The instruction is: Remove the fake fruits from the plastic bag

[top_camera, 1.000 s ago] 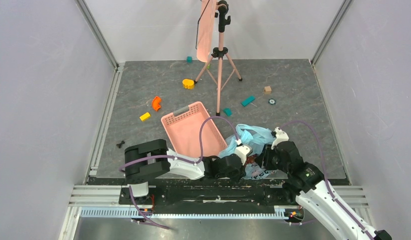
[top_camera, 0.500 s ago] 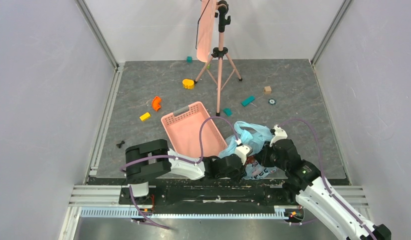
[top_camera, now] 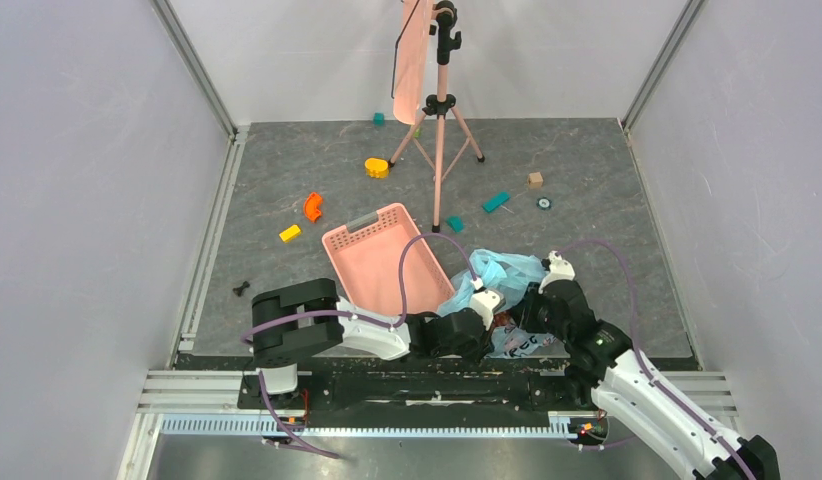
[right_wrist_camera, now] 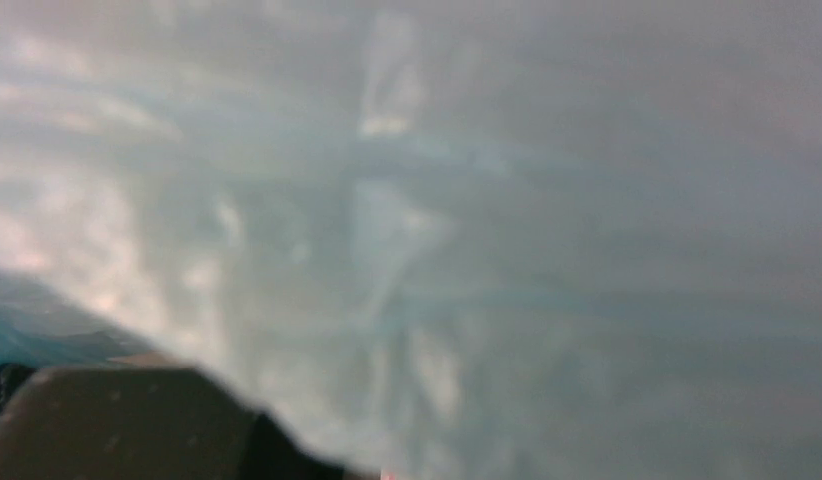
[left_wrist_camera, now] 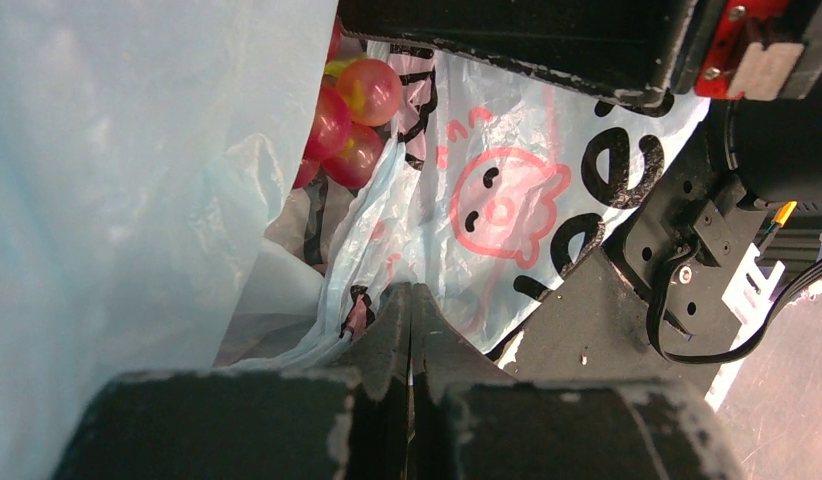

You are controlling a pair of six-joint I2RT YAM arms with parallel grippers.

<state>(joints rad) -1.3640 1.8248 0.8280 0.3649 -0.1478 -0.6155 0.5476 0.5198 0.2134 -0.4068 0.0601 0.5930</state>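
The light-blue plastic bag [top_camera: 507,270] lies crumpled at the table's near edge, right of the pink basket. In the left wrist view its white printed panel [left_wrist_camera: 497,190] faces the camera and several glossy dark-red fake fruits [left_wrist_camera: 345,112] with yellow patches sit inside the bag's opening. My left gripper [left_wrist_camera: 411,300] is shut, its tips pinching a fold of the bag; it also shows in the top view [top_camera: 477,318]. My right gripper [top_camera: 539,303] is pushed against the bag's right side. Its wrist view is filled by blurred plastic [right_wrist_camera: 467,200], with only one dark jaw tip showing at the lower left.
A pink rectangular basket [top_camera: 359,240] lies just left of the bag. A tripod stand [top_camera: 439,150] stands behind. Small toy blocks, among them orange [top_camera: 313,206], yellow [top_camera: 290,233] and teal [top_camera: 496,202], are scattered further back. The table's front rail is right below both grippers.
My right arm has shifted slightly left, pressing further into the bag, and the bag's upper part has bunched up a little. The left arm has stayed put.
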